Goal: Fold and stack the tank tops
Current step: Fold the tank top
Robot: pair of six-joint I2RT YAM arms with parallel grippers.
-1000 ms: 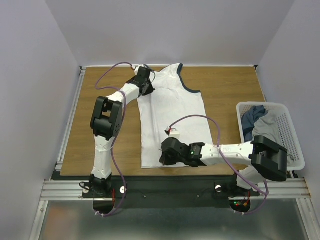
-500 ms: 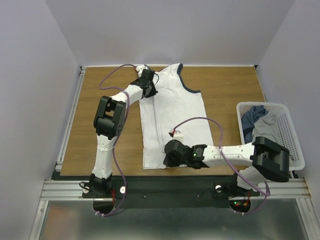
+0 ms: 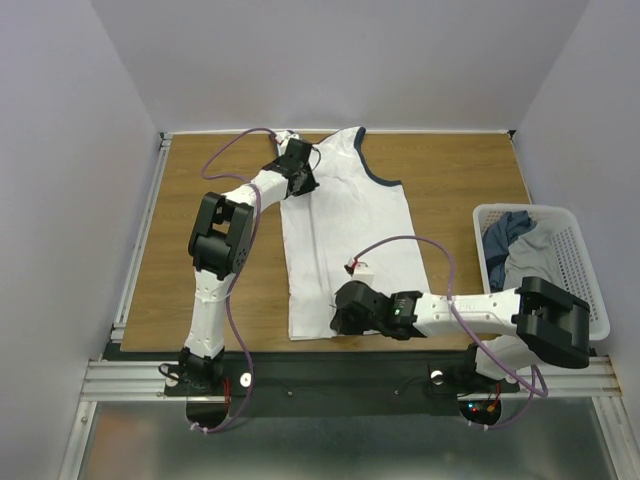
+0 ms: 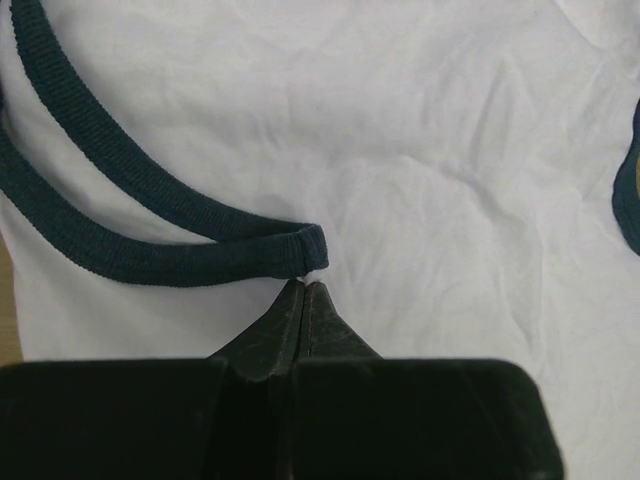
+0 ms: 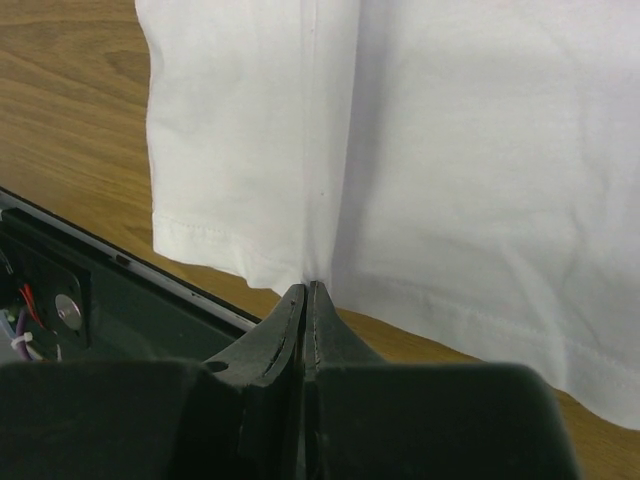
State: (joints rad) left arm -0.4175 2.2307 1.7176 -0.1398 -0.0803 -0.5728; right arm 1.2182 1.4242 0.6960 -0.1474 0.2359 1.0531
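The white tank top [image 3: 355,215] lies flat on the wooden table [image 3: 450,170] with its left side doubled over lengthwise. Each arm seems to pinch one end of that fold to keep the crease straight: the left gripper [image 4: 303,287] is clenched at the navy armhole band [image 4: 150,240] and the right gripper [image 5: 305,290] at the hem. The grey and dark blue tops [image 3: 520,250] wait in the white mesh basket [image 3: 585,270] at the table's right edge, with pale walls around.

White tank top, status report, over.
Left gripper shut on armhole band. Right gripper shut on hem. White tank top flat on table, left edge folded over. Nothing in the way.
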